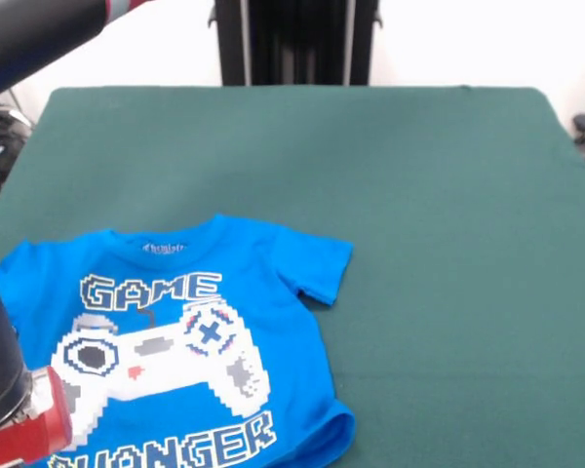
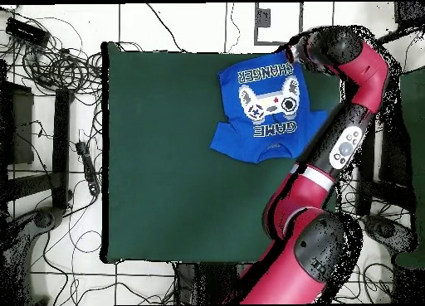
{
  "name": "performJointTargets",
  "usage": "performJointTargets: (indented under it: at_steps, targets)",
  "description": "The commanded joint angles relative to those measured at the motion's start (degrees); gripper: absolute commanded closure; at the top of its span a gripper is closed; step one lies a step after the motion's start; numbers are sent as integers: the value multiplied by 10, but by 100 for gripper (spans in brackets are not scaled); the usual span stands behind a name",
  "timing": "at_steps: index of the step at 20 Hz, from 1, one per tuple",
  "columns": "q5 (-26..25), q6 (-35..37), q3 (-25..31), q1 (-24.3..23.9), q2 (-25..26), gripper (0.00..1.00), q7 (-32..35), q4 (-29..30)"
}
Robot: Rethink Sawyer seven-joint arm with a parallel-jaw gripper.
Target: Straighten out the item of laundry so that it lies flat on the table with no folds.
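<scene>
Overhead view, from left to right: tangled cables (image 2: 50, 62) lie on the tiled floor (image 2: 166, 25) beside the table (image 2: 166, 153), then comes a wide stretch of bare green cloth, then the T-shirt (image 2: 261, 104) near one corner of the table, and last the red and black arm (image 2: 353, 128), which bends up along the table's edge and curls over the shirt's hem corner. The shirt lies print side up, the white game controller and the lettering showing. One sleeve (image 2: 226, 137) spreads out onto the green; the sleeve on the arm's side is partly hidden by the arm.

Front view, same order: the arm's black and red links (image 1: 10, 390) cover the shirt's lower corner at the picture's edge, the shirt lies mostly flat, its sleeve (image 1: 322, 268) is spread toward the table's middle, and the hem (image 1: 336, 429) below it curls up in a small fold. Whether the end effector is apart or together I cannot tell; the arm's own bulk hides it in both views.
</scene>
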Motion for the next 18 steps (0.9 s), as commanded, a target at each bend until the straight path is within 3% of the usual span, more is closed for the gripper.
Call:
performJointTargets:
  at_steps: [1,14,15,18]
  targets:
    - [-50,63,56,6,2,100,-167,17]
    - [-38,57,53,-1,5,100,-159,29]
    - [-37,57,54,-2,6,0,-151,30]
    - [-35,56,40,-1,1,0,-131,35]
